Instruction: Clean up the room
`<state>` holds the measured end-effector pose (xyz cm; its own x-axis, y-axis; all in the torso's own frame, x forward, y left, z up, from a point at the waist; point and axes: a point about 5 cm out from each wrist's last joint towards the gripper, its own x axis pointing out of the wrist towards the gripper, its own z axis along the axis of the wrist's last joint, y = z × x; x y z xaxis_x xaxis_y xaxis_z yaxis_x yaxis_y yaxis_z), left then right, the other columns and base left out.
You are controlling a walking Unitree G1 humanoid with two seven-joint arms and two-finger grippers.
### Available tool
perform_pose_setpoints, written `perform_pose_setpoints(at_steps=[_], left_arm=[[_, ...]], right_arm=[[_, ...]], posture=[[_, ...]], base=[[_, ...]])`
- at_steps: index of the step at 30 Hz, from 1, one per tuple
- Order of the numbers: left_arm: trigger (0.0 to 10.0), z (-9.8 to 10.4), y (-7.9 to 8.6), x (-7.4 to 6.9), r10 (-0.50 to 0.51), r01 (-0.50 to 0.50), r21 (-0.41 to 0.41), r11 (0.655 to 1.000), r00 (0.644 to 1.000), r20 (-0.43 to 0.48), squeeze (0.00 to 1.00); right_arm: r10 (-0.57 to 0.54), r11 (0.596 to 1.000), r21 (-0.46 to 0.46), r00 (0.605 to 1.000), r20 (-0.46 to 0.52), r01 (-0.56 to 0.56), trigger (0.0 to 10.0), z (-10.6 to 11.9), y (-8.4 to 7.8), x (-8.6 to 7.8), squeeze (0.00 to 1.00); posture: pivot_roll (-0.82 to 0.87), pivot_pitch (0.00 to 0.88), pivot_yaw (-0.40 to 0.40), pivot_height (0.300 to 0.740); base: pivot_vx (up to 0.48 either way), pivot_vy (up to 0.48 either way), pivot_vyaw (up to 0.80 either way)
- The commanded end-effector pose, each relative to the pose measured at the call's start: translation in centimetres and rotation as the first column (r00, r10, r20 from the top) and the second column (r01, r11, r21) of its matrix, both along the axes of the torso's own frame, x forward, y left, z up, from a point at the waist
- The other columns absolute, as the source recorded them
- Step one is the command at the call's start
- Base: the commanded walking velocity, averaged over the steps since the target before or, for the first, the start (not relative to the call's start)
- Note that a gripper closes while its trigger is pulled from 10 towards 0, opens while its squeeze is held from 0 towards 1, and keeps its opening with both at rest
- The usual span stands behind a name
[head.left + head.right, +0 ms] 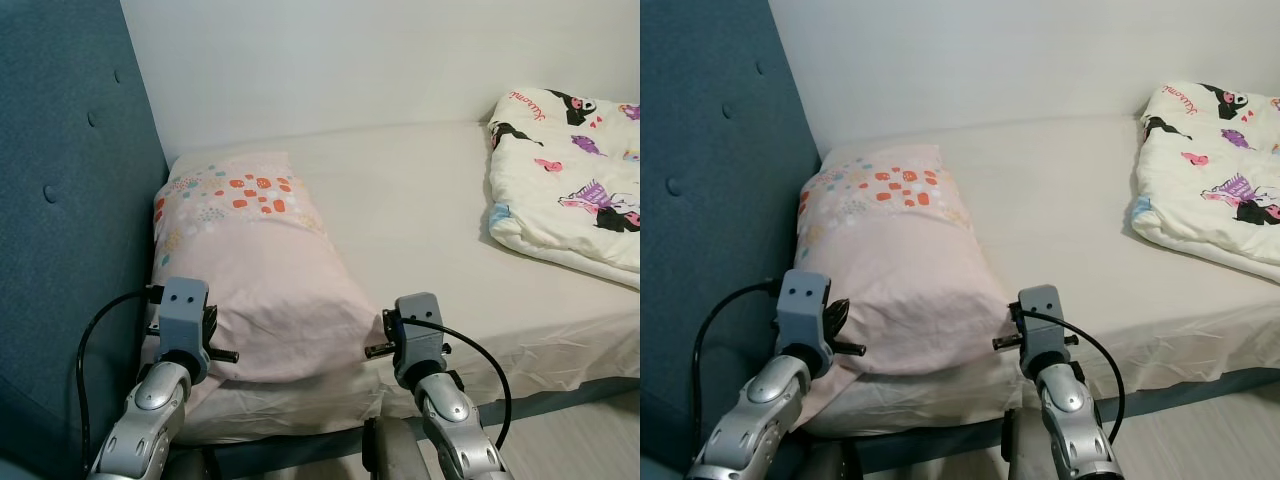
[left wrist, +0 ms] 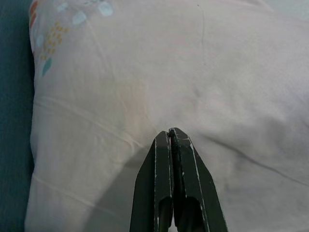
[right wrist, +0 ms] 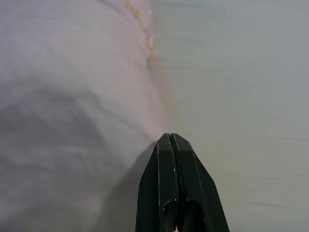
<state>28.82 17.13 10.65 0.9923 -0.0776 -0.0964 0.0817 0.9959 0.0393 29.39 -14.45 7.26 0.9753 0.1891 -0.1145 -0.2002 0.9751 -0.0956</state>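
Note:
A pale pink pillow (image 1: 250, 270) with orange and blue spots at its far end lies on the bed, up against the blue headboard (image 1: 70, 200). My left gripper (image 2: 170, 133) is shut, its tips over the near left part of the pillow with nothing between them. My right gripper (image 3: 170, 137) is shut too, right at the pillow's near right edge where it meets the cream sheet (image 3: 241, 96). Both wrists, the left wrist (image 1: 183, 320) and the right wrist (image 1: 418, 335), are held at the bed's front edge on either side of the pillow's near end.
A folded white blanket (image 1: 570, 180) with cartoon prints lies at the right end of the bed. A white wall (image 1: 350, 60) runs behind the bed. The padded headboard stands close on my left. A strip of pale floor (image 1: 580, 440) lies at the lower right.

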Motion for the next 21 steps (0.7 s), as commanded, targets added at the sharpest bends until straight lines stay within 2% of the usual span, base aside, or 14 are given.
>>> perform_pose_setpoints(at_steps=[1, 8, 21], left_arm=[[10.0, -0.52, -0.08, -0.09, 0.001, -0.001, 0.007, 1.000, 1.000, -0.010, 0.00], [10.0, -0.74, -0.94, -0.25, -0.034, 0.034, 0.028, 0.999, 0.999, -0.009, 0.00], [10.0, -1.00, -0.77, -0.40, -0.034, 0.035, 0.028, 0.999, 0.999, -0.017, 0.00]], right_arm=[[0.024, 1.000, 0.018, 1.000, -0.007, -0.024, 10.0, -0.17, 0.39, -0.30, 0.00], [0.059, 0.998, 0.030, 0.998, 0.009, -0.060, 10.0, -0.04, 0.69, -0.58, 0.00], [0.078, 0.996, 0.040, 0.997, 0.007, -0.079, 10.0, -0.11, 0.77, -0.73, 0.00]], posture=[[-0.03, 0.091, -0.020, 0.570], [-0.03, 0.091, -0.017, 0.605], [-0.03, 0.089, -0.023, 0.660]], base=[[0.000, 0.000, 0.00], [0.000, 0.000, 0.00], [0.000, 0.000, 0.00]])
